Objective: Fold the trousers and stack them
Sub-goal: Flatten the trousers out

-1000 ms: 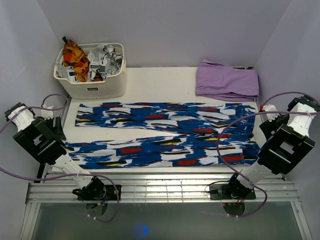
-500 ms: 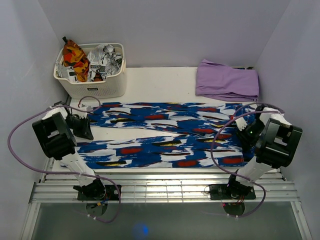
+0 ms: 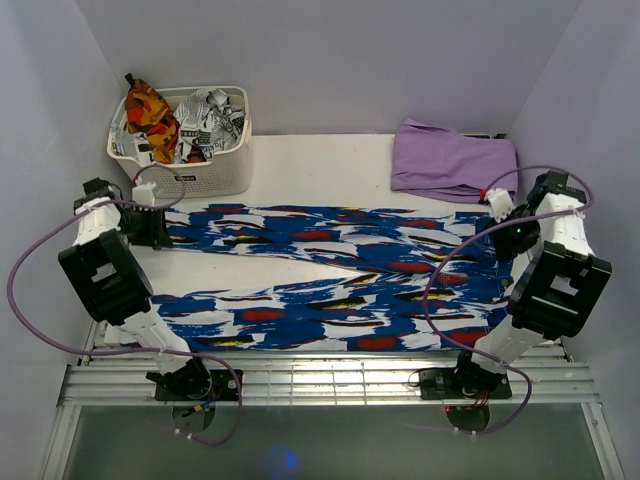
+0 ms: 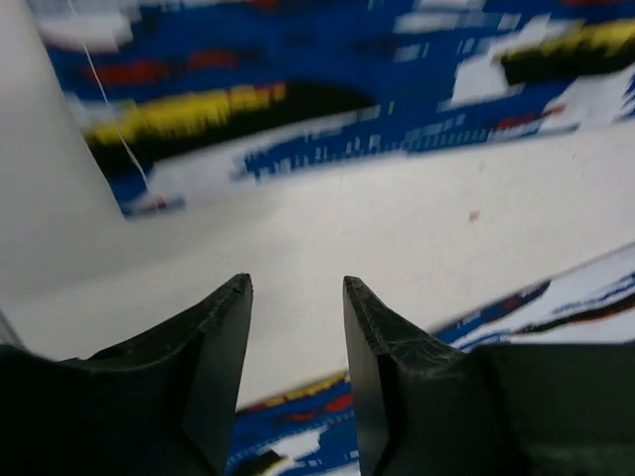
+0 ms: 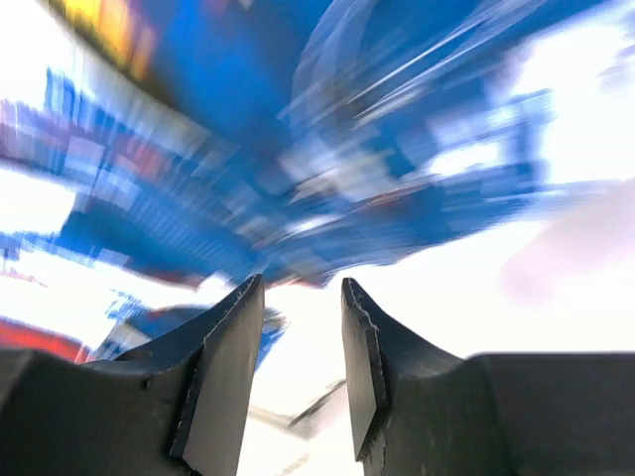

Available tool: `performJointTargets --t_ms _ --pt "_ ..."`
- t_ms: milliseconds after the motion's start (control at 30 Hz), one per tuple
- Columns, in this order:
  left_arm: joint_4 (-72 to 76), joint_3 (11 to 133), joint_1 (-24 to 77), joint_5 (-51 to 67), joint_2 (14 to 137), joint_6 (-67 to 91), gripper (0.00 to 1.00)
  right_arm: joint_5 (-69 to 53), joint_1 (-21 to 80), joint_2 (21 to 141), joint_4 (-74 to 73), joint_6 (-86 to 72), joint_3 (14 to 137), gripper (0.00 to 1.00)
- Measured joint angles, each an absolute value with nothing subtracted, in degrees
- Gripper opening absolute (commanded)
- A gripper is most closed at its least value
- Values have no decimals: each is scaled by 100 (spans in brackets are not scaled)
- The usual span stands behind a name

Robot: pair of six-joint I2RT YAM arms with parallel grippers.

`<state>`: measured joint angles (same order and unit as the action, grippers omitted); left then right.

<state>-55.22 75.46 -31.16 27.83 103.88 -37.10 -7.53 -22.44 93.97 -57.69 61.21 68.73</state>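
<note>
The trousers (image 3: 330, 240), blue with white, red, black and yellow streaks, lie spread across the table, legs pointing left and waist at the right. My left gripper (image 3: 158, 228) hovers at the far leg's cuff. In the left wrist view it (image 4: 295, 283) is open, with bare white table between the fingers and the trousers (image 4: 298, 59) ahead. My right gripper (image 3: 503, 232) is at the waist's far corner. In the blurred right wrist view it (image 5: 303, 283) is open, with nothing between the fingers and the trousers (image 5: 248, 119) ahead.
A white basket (image 3: 200, 175) of printed clothes stands at the back left, close to my left gripper. A folded lilac garment (image 3: 455, 160) lies at the back right. Metal rails (image 3: 320, 375) run along the near edge.
Both arms swung in from the outer sides to the far ends of the trousers. The near leg now lies closer to the front edge, and the gap between the legs is wider at the left.
</note>
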Motion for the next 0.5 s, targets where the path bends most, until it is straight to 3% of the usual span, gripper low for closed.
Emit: performJointTargets --t_ms 200,367,500 --pt "-4237 8322 -2156 3076 10661 -3015 53 -1437 -1949 9594 -5345 5299 8202 41" --pt "-3398 8385 -1557 2969 11587 -2224 50 -1461 -1564 10394 -4965 4757 8152 40" --pt "-2904 8138 -1568 2576 11583 -1935 45 -1339 -1317 10901 -4615 4386 7977 40"
